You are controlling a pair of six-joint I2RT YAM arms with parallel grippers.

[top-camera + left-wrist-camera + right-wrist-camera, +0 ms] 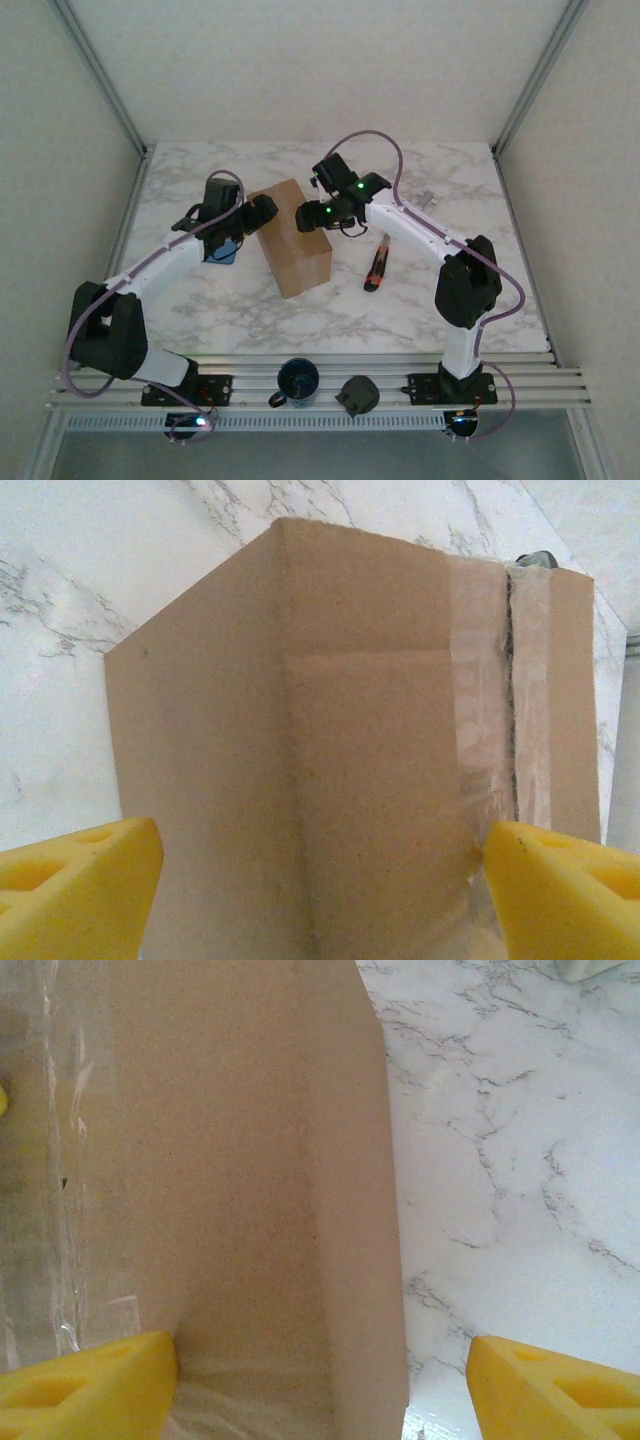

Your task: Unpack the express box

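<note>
A plain brown rectangular cardboard box (pixel 293 238) is lying flat near the middle of the white marble-patterned counter (pixel 200 300), between the 2 arms. Its long axis is running diagonally, from the far left toward the near right, with 1 short end pointing at the back wall and the other at the arms' bases. A strip of clear tape (pixel 490 680) is lying along the seam of its closed top.

The left arm is reaching forward and inward, its elbow low over the counter, and the left claw (pixel 262 213) is sitting at the box's left long side near the far end. Its yellow foam pads (pixel 75 890) are spread wide across a corner edge of the carton; whether they are touching the cardboard cannot be told.

The right arm is bending up from its base and reaching inward, and the right claw (pixel 306 217) is sitting at the opposite long side. It is also spread wide, 1 yellow pad (pixel 80 1380) over the cardboard and the other (pixel 560 1390) hanging over bare marble, clear of the box.

A red-and-black knife (pixel 377 268) is lying just right of the box.
</note>
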